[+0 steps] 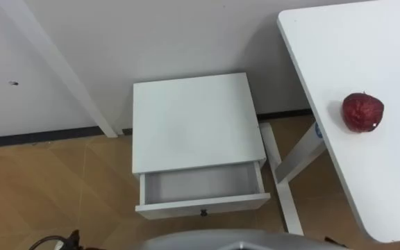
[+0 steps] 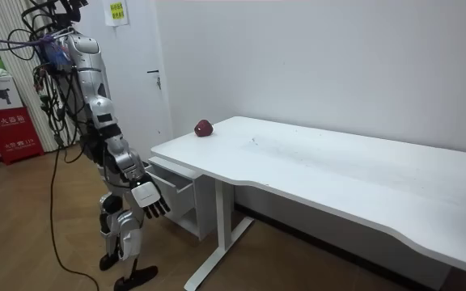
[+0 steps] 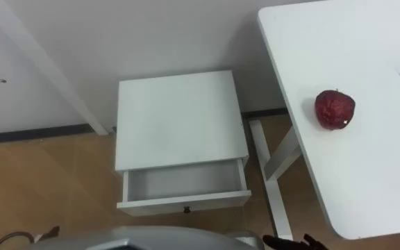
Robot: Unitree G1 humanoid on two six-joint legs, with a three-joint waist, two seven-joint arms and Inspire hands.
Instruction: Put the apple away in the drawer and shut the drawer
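Right now you have one dark red apple [image 1: 362,112], and it lies on the one white desk [image 1: 367,55] that stands just to the right of the one small white cabinet [image 1: 193,121]. The apple sits near the desk edge on the cabinet's side, well apart from the cabinet and touching nothing but the desktop. The cabinet has one drawer [image 1: 200,184], pulled out toward the robot with its pale inner floor in plain sight, and one small dark knob [image 1: 203,212] at the middle of the drawer front. Your robot stands upright on the wooden floor [image 1: 47,187] facing the cabinet. Its right hand [image 2: 150,200] hangs low just in front of the cabinet's drawer, fingers loosely spread and holding nothing.
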